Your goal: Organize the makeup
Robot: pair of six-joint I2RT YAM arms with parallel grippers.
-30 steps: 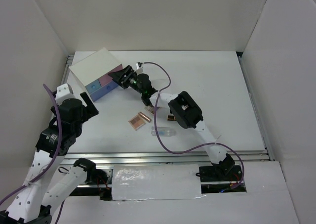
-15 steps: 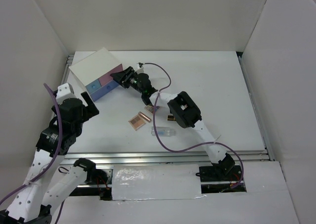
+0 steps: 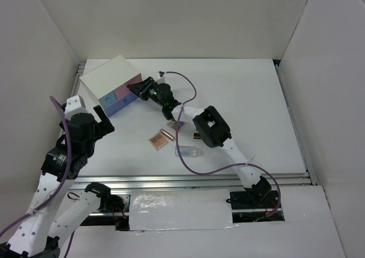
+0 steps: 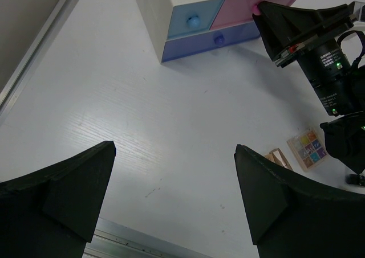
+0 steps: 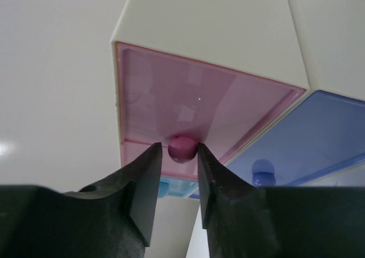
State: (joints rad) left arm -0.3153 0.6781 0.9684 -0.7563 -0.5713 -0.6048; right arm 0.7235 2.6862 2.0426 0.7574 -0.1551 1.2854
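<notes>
Now, right gripper (image 5: 180,148): jaws narrowly apart astride pink knob (image 5: 182,147) (not yet clamped)
left gripper (image 4: 175,148): jaws wide apart, drawer box (image 4: 151,13) at twelve o'clock

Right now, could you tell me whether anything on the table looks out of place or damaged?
Nothing looks damaged or spilled. The box sits skewed to the table's edges, its drawers all shut. A palette, a lipstick and a clear tube lie loose mid-table.

Makeup pieces (image 3: 161,137) lie loosely clustered
</notes>
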